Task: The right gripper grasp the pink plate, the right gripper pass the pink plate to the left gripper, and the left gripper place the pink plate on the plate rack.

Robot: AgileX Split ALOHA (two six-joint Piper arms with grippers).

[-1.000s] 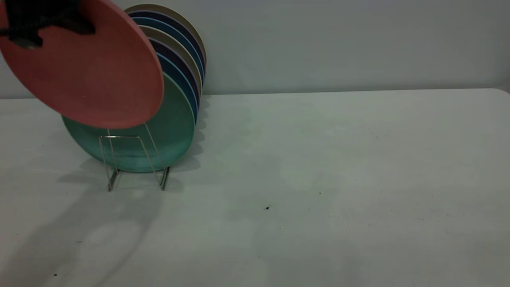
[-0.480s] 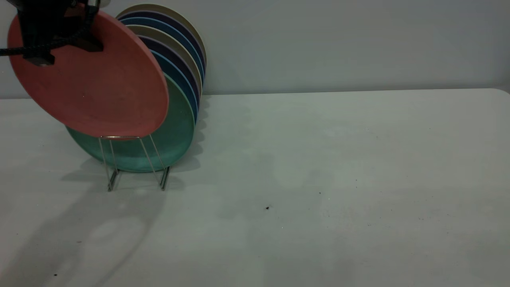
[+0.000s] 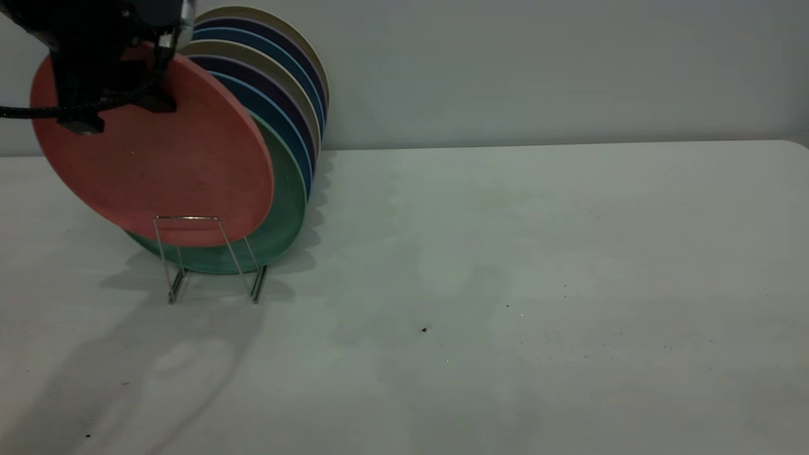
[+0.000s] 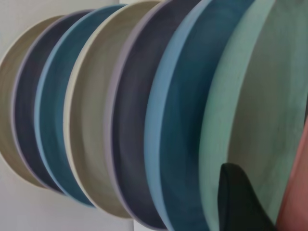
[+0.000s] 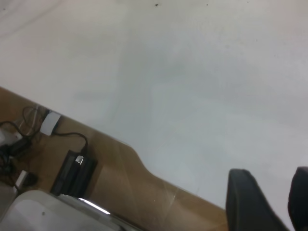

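Table point(image 3: 505, 265): pale, wide, mostly bare, a few dark specks near the middle of the exterior view; seen also from the right wrist, with its edge over a wooden floor point(image 5: 144, 192).
Floor items: dark box point(image 5: 72, 173) with cables, near the table's edge in the right wrist view.
Right gripper point(image 5: 279, 202): not visible in the exterior view; in its own wrist view, two dark fingers with a gap between, spread apart, holding nothing, above the table's edge.
Plate rack point(image 3: 212, 259): thin silver wire, at about 9 o'clock on the table in the exterior view; nearest loop upright, in front of the pink plate's lower edge.
Pink plate point(image 3: 158, 158): at the near end of the row, tilted, top leaning toward 10 o'clock; lower rim behind the nearest wire loop, above the rack's base; touching the base or not, cannot tell.
Left gripper point(image 3: 104, 88): black, with a braided cable, at the plate's upper rim, about 11 o'clock on the plate; pinching the rim, one finger point(image 3: 148, 101) dark across the front face.
Green plate point(image 3: 281, 208): just behind the pink one, standing in the rack.
Farther plates point(image 3: 284, 95): blue, dark purple and beige in turn, each upright behind the last; the same row fills the left wrist view, beside one dark finger point(image 4: 240, 202) and a sliver of pink.
Wall point(image 3: 537, 69): plain, grey, behind the table.
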